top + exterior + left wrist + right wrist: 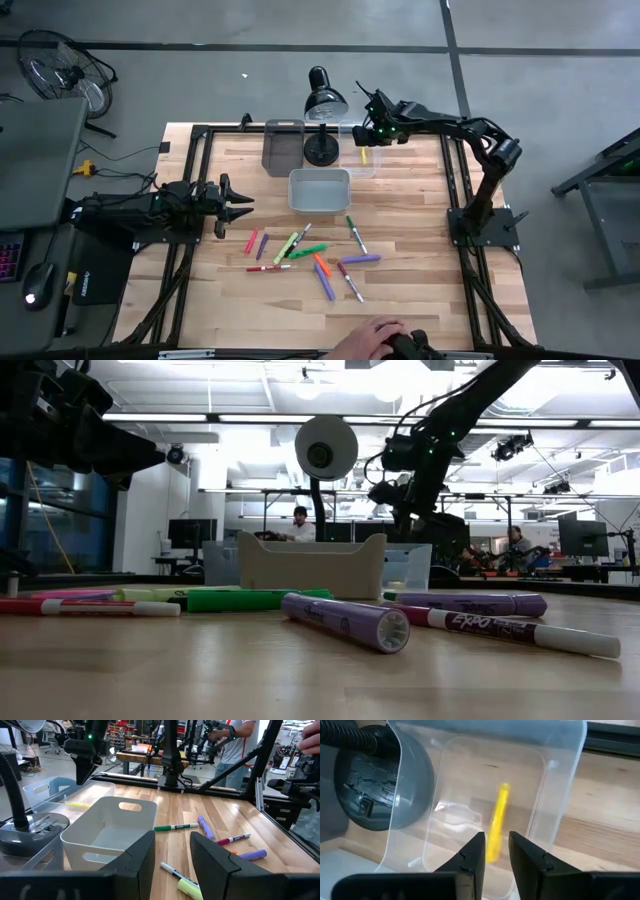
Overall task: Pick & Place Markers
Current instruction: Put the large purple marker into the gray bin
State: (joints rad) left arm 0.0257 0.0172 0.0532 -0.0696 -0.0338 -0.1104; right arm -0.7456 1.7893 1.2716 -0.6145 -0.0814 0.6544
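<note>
Several markers (310,258) in pink, purple, green, orange, red and white lie flat on the wooden table's near middle; the low view shows a purple marker (345,622) close up. One yellow marker (497,822) lies on the floor of a clear bin (362,163) at the far side. My right gripper (496,852) hovers over that bin, open, fingers on either side of the marker's line, well above it. My left gripper (238,205) waits open at the table's left, pointing right, left of the scattered markers (175,826).
A white bin (320,190) stands mid-table between the markers and the clear bin. A dark bin (283,147) and a black desk lamp (322,112) stand at the far edge, the lamp base beside the clear bin. A person's hand (385,338) shows at the near edge.
</note>
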